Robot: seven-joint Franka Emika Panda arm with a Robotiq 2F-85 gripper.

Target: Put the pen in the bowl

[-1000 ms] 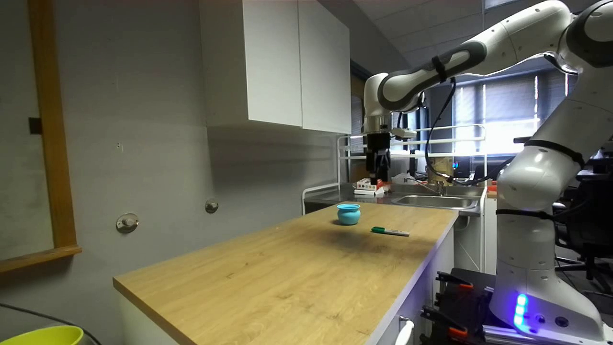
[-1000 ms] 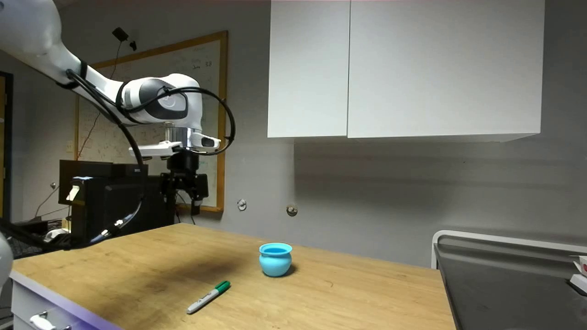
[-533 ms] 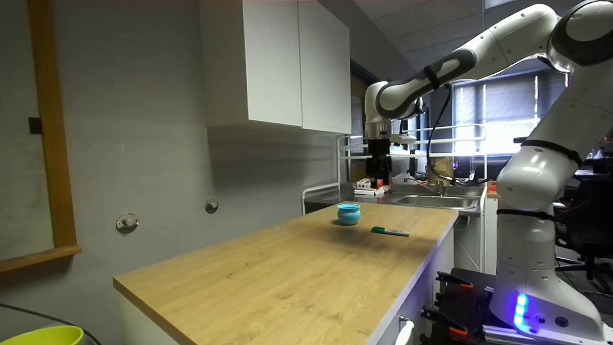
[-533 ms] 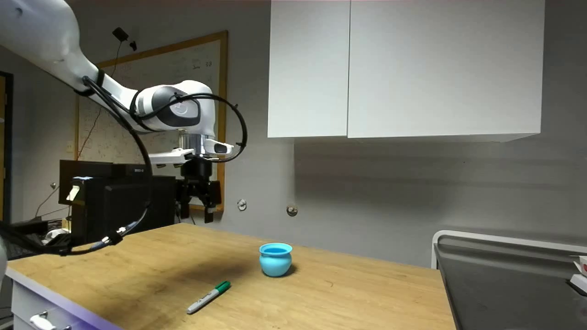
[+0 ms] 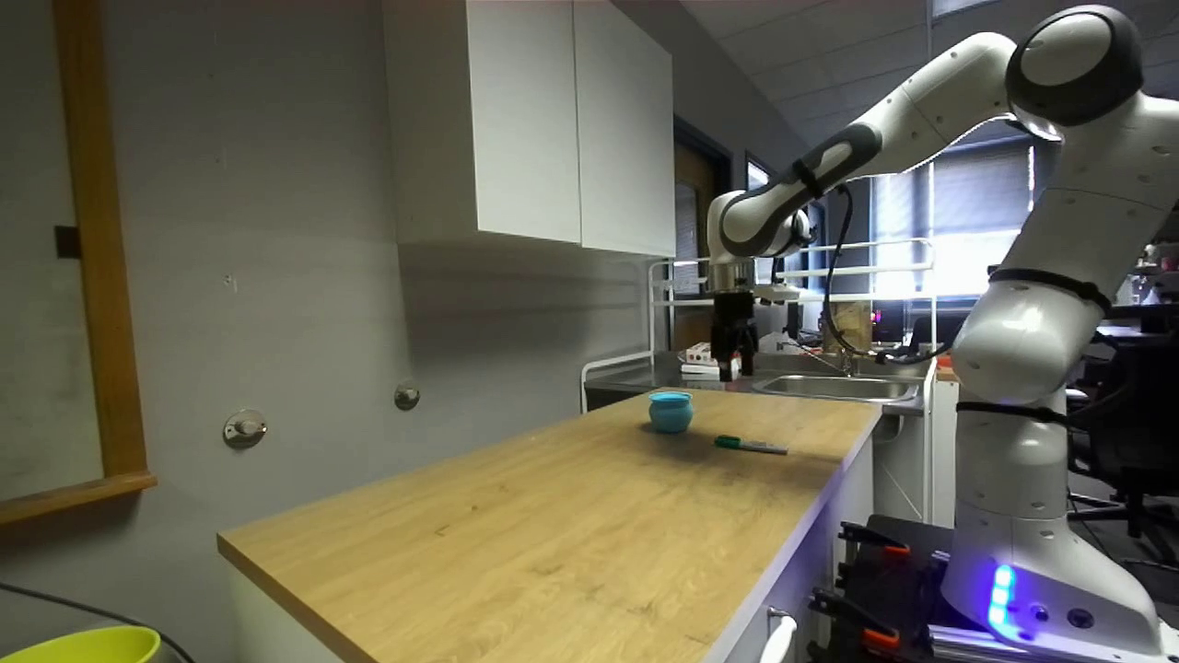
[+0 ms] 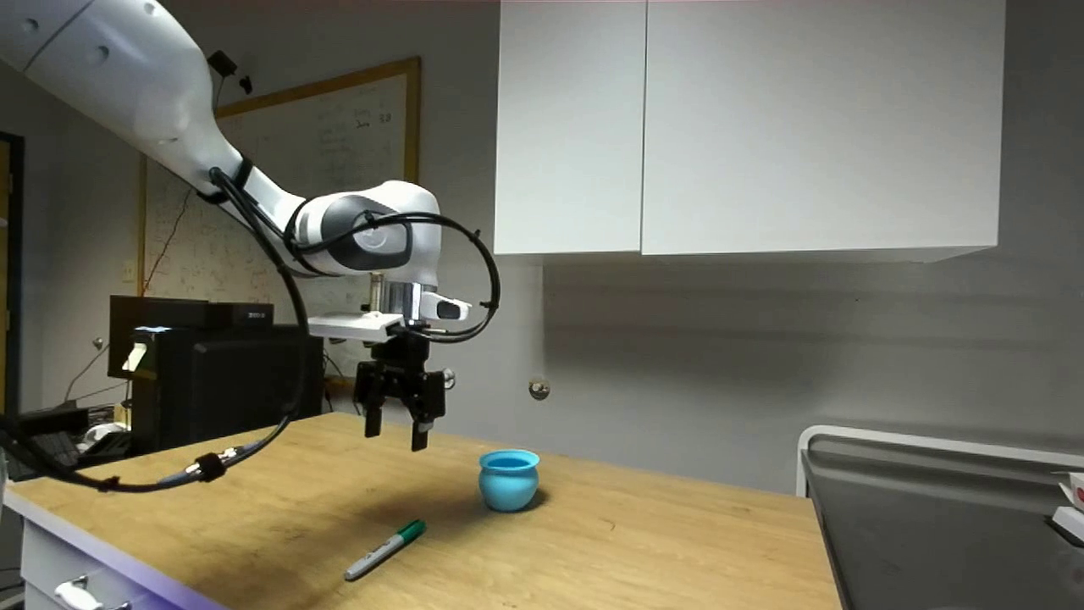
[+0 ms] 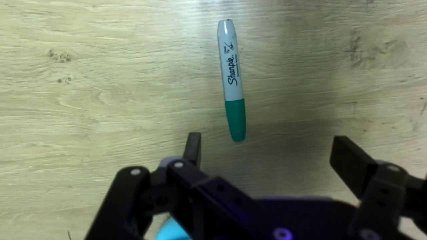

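The pen is a grey marker with a green cap, lying flat on the wooden countertop in both exterior views point(image 5: 751, 445) point(image 6: 385, 550). In the wrist view the pen point(image 7: 232, 80) lies lengthwise, cap end nearest the fingers. The small teal-blue bowl stands upright beyond the cap end in both exterior views point(image 5: 671, 412) point(image 6: 508, 483). In the wrist view only a piece of the bowl point(image 7: 172, 230) shows; the gripper hides the rest. My gripper point(image 6: 396, 438) points down, open and empty, well above the countertop. In the wrist view the gripper's point(image 7: 267, 137) jaws stand wide apart.
The wooden countertop point(image 5: 553, 534) runs along the wall. A white wall cabinet point(image 6: 745, 127) hangs above it. A metal sink point(image 5: 834, 387) and small boxes point(image 5: 702, 359) lie past its far end. A cable point(image 6: 292, 364) loops from the arm.
My gripper has moved down and, in an exterior view, rightward towards the pen and bowl. It stays open. The pen and the bowl have not moved.
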